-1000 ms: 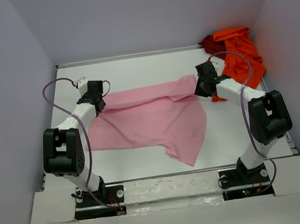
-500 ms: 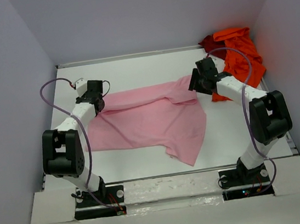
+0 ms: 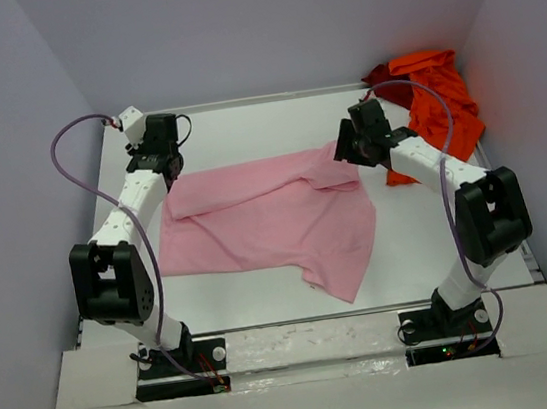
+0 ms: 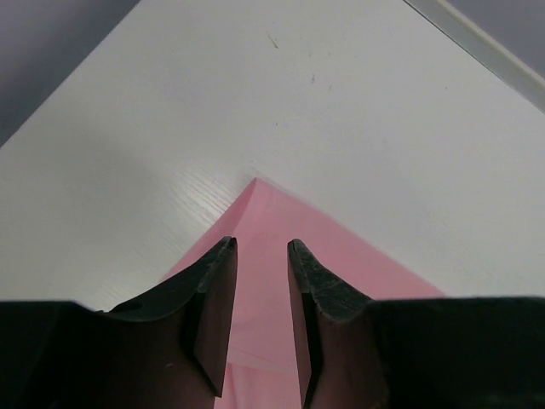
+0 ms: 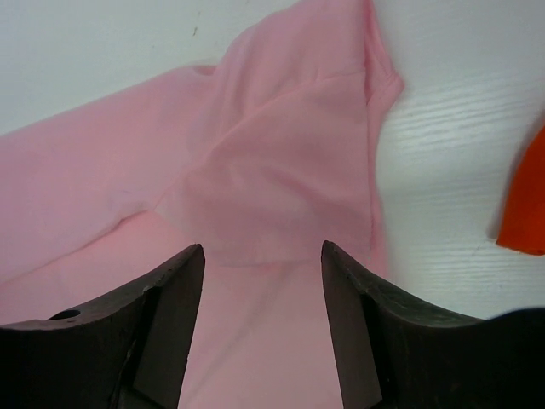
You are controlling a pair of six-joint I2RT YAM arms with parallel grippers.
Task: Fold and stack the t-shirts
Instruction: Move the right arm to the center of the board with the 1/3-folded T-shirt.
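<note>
Pink t-shirt point(image 3: 276, 219) spread loosely on table point(image 3: 243, 128), one flap trailing toward the near edge. Left gripper point(image 4: 261, 247) above the shirt's far-left corner, fingers slightly apart, nothing between them. Right gripper point(image 5: 262, 249) above the far-right sleeve, fingers wide apart, empty. Far right corner: orange-red t-shirt point(image 3: 442, 107) heaped against the wall, dark red t-shirt point(image 3: 381, 79) touching its left side

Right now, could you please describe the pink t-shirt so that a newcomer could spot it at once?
Look at the white table; the pink t-shirt lies spread out across its middle. Unlike the orange-red t-shirt and dark red t-shirt bunched in the far right corner, it is pale and lies alone.
</note>
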